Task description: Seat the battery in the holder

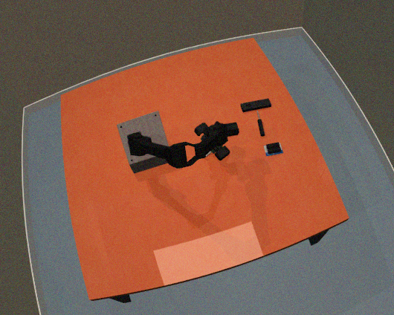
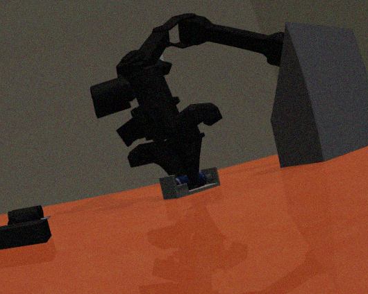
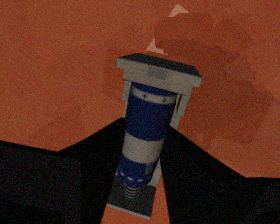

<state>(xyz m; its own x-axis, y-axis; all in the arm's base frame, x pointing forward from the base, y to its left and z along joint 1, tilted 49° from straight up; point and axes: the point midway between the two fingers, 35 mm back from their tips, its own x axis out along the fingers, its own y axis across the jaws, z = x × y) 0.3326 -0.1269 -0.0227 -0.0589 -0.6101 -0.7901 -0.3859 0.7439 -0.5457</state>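
Note:
The blue battery with white bands [image 3: 142, 149] [image 2: 183, 179] lies lengthwise in the grey holder [image 3: 188, 77] [image 2: 168, 188]. In the wrist view its terminal end, marked with plus signs, is at the lip end wall, and the tip is hidden under the lip. Its flat end meets the coil spring [image 3: 132, 191] at the other end. In the exterior view it looks about level between the end walls; whether it rests fully on the floor is hidden. My gripper [image 3: 143, 127] [image 2: 195, 184] is shut on the battery, one finger on each side of its middle, fingertips down inside the holder.
A black bar [image 1: 256, 105] [image 2: 19, 236], a thin screwdriver [image 1: 262, 128] and a small black block on a blue and white base [image 1: 273, 148] lie beyond the arm, away from the holder. The arm's grey base block [image 1: 145, 135] [image 2: 339, 97] stands behind. A pale rectangle [image 1: 210, 254] marks the table's edge.

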